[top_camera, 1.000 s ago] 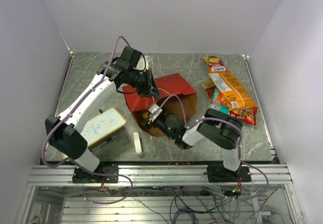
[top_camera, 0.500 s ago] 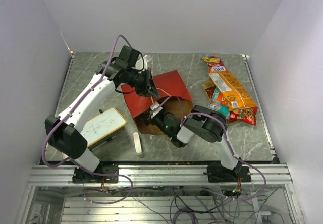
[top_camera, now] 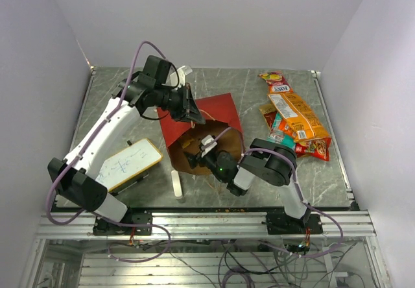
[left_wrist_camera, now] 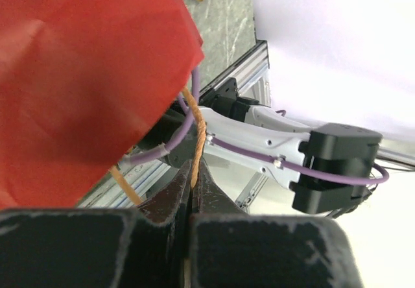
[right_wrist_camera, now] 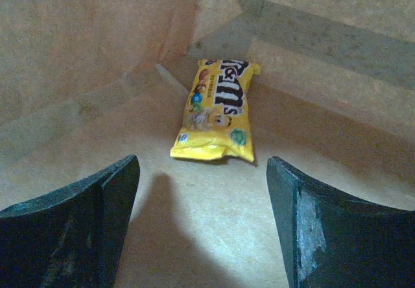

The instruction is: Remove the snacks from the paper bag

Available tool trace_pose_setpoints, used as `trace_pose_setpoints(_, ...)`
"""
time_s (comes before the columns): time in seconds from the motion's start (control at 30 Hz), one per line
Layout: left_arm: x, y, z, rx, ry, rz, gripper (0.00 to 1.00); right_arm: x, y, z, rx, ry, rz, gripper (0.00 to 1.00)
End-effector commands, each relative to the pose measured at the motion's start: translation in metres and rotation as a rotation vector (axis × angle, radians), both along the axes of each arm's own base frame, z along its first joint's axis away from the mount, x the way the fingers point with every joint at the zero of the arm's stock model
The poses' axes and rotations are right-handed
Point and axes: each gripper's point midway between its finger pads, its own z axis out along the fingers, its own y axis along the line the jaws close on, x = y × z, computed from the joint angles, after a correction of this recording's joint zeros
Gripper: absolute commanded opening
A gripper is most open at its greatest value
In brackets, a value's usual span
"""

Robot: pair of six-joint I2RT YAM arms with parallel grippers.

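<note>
The red paper bag point(top_camera: 214, 109) lies on its side mid-table, its brown mouth toward the near edge. My left gripper point(top_camera: 189, 106) is shut on the bag's tan twisted handle point(left_wrist_camera: 198, 142) and holds the mouth up. The red bag wall point(left_wrist_camera: 78, 74) covers the upper left of the left wrist view. My right gripper point(top_camera: 198, 150) is open inside the bag's mouth. In the right wrist view a yellow snack packet point(right_wrist_camera: 217, 109) lies on the brown bag floor point(right_wrist_camera: 214, 236), ahead of and between my open fingers point(right_wrist_camera: 97, 204). Several snacks point(top_camera: 295, 119) lie piled at the right of the table.
A small whiteboard point(top_camera: 130, 161) lies at the near left. A white eraser bar point(top_camera: 176, 184) lies by the bag's mouth. The metal frame rail point(top_camera: 207, 223) runs along the near edge.
My left gripper has lifted the bag's handle up and left, opening the mouth wider. My right gripper has lowered toward the bag's floor.
</note>
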Motion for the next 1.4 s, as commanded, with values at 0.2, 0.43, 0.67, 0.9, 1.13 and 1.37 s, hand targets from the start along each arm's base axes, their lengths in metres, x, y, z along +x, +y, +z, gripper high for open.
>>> trace_pose_setpoints(0.2,-0.022,0.004,0.042,-0.112,-0.061,-0.025,0.07,0.001,0.017,0.032,0.111,-0.033,-0.014,0.82)
trace_pose_setpoints(0.43,-0.019,0.0,0.036,-0.122,-0.038,-0.012,0.07,0.021,0.037,0.008,0.024,0.023,-0.104,0.82)
trace_pose_setpoints(0.67,-0.017,0.001,0.036,-0.121,-0.044,0.007,0.07,0.012,0.035,-0.046,-0.144,0.136,-0.077,0.6)
trace_pose_setpoints(0.9,-0.017,0.004,0.034,-0.105,-0.046,0.03,0.07,0.01,0.036,-0.044,-0.194,0.118,-0.047,0.3)
trace_pose_setpoints(1.13,-0.005,0.003,0.032,-0.094,-0.05,0.062,0.07,-0.016,0.036,-0.005,-0.148,0.119,0.09,0.08)
trace_pose_setpoints(1.37,0.024,-0.003,0.045,-0.143,-0.063,0.114,0.07,-0.063,0.004,0.022,-0.225,0.21,0.194,0.0)
